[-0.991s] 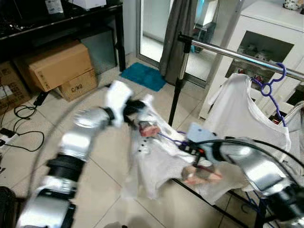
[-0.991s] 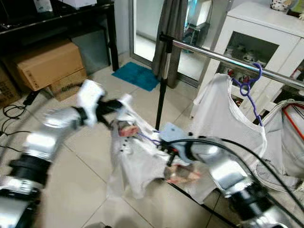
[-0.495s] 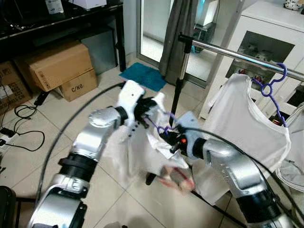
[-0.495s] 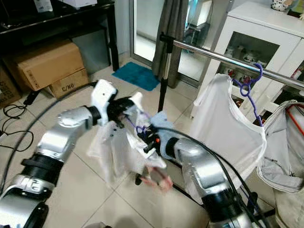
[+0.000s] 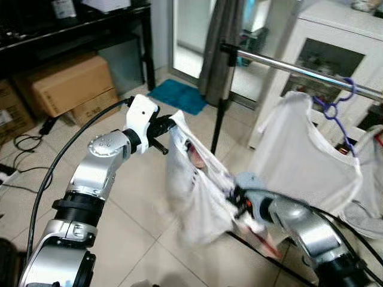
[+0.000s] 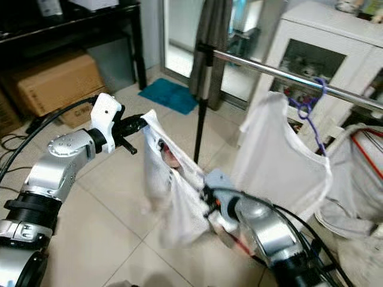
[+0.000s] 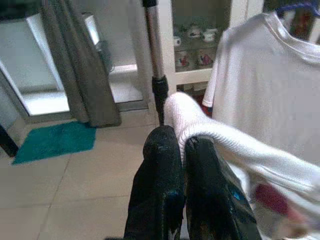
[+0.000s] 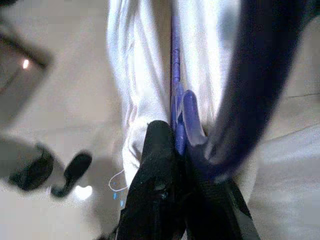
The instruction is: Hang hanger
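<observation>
A white garment (image 5: 194, 197) with a red print hangs stretched between my two grippers above the tiled floor. My left gripper (image 5: 170, 127) is shut on its upper ribbed edge (image 7: 210, 135). My right gripper (image 5: 234, 196) sits lower and to the right, shut on a purple hanger (image 8: 175, 80) that lies inside the cloth. The silver rail (image 5: 299, 70) runs above and behind. A white T-shirt (image 5: 305, 155) hangs on it from another purple hanger (image 5: 336, 109).
The rack's black upright pole (image 5: 220, 113) stands just behind the garment. A white cabinet (image 5: 335, 42) and grey curtain (image 5: 216, 42) are at the back. Cardboard boxes (image 5: 66, 86), a teal mat (image 5: 176, 95) and floor cables (image 5: 24, 143) lie to the left.
The grippers have drawn apart: the left one has barely moved, the right one has moved down. The garment, bunched before, is now stretched between them.
</observation>
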`<state>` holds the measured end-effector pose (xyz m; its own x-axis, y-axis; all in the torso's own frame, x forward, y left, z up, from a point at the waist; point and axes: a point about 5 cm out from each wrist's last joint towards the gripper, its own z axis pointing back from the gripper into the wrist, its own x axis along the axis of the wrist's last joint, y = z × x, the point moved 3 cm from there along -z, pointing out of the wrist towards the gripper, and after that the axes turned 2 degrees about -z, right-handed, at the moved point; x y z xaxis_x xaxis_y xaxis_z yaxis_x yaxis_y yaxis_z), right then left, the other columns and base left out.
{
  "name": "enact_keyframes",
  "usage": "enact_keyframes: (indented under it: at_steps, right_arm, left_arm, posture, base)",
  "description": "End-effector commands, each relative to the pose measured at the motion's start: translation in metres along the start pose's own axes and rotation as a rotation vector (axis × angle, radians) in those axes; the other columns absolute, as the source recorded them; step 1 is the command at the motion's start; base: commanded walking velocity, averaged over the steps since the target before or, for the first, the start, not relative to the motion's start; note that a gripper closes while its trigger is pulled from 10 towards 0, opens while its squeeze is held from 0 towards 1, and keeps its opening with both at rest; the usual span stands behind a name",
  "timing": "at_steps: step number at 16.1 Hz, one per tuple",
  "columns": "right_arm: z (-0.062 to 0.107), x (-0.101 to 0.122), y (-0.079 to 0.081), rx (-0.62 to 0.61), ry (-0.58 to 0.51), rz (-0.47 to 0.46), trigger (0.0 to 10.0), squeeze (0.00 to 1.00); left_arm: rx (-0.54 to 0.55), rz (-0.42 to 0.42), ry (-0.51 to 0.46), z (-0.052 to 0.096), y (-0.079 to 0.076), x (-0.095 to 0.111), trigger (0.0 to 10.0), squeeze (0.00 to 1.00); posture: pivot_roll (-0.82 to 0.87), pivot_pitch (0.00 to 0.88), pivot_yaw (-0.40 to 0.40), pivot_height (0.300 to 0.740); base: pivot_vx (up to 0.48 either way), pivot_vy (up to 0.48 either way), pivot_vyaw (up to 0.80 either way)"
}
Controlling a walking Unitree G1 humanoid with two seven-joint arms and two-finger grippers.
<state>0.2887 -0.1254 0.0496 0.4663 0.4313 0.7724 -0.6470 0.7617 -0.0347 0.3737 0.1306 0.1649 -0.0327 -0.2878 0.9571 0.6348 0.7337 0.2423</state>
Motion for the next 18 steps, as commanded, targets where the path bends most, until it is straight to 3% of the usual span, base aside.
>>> enact_keyframes:
  at_steps: [1, 2, 3, 5, 6, 8, 12, 14, 16, 18]
  right_arm:
    - [0.008, 0.019, -0.016, -0.050, -0.073, 0.004, 0.0, 0.00]
    - [0.012, 0.039, -0.016, -0.014, -0.160, -0.016, 0.0, 0.00]
    - [0.012, 0.042, -0.016, -0.010, -0.174, -0.019, 0.0, 0.00]
    - [0.014, 0.069, -0.003, 0.089, -0.314, -0.139, 0.0, 0.00]
    - [0.012, 0.072, 0.006, 0.130, -0.314, -0.117, 0.0, 0.00]
    - [-0.002, 0.041, 0.015, 0.098, -0.117, 0.133, 0.0, 0.00]
    - [-0.003, 0.044, 0.009, 0.069, -0.143, 0.044, 0.0, 0.00]
    - [-0.003, 0.037, 0.004, 0.049, -0.109, 0.076, 0.0, 0.00]
    - [-0.001, 0.046, 0.004, 0.058, -0.170, 0.018, 0.0, 0.00]
    - [0.000, 0.056, 0.004, 0.060, -0.222, -0.026, 0.0, 0.00]
  left_arm:
    - [-0.008, -0.040, 0.020, 0.003, -0.001, -0.003, 0.0, 0.00]
    - [-0.020, -0.068, 0.060, 0.002, -0.007, -0.014, 0.0, 0.00]
    - [-0.022, -0.069, 0.065, 0.001, -0.008, -0.015, 0.0, 0.00]
    - [-0.043, -0.060, 0.058, -0.006, -0.019, -0.017, 0.0, 0.00]
    - [-0.052, -0.057, 0.042, -0.010, -0.023, -0.013, 0.0, 0.00]
    - [-0.067, -0.003, -0.054, -0.017, -0.028, 0.007, 0.0, 0.00]
    - [-0.069, 0.095, -0.176, -0.015, -0.025, 0.031, 0.0, 0.00]
    - [-0.058, 0.067, -0.150, -0.012, -0.019, 0.028, 0.0, 0.00]
    - [-0.109, 0.021, -0.096, -0.011, -0.027, 0.020, 0.0, 0.00]
    - [-0.137, -0.019, -0.054, -0.012, -0.036, 0.011, 1.0, 0.00]
  posture:
    - [-0.15, 0.000, -0.018, 0.740]
    - [-0.15, 0.000, -0.019, 0.740]
    - [-0.15, 0.000, -0.019, 0.740]
    - [-0.15, 0.000, -0.021, 0.740]
    - [-0.15, 0.000, -0.022, 0.740]
    - [-0.15, 0.000, -0.024, 0.740]
    - [-0.15, 0.000, -0.025, 0.740]
    - [-0.14, 0.000, -0.024, 0.740]
    - [-0.14, 0.000, -0.025, 0.740]
    - [-0.14, 0.000, -0.022, 0.740]
  base:
    - [0.000, 0.000, 0.00]
    - [0.000, 0.000, 0.00]
    - [0.000, 0.000, 0.00]
    - [0.000, 0.000, 0.00]
    - [0.000, 0.000, 0.00]
    - [0.000, 0.000, 0.00]
    - [0.000, 0.000, 0.00]
    - [0.000, 0.000, 0.00]
    - [0.000, 0.000, 0.00]
    - [0.000, 0.000, 0.00]
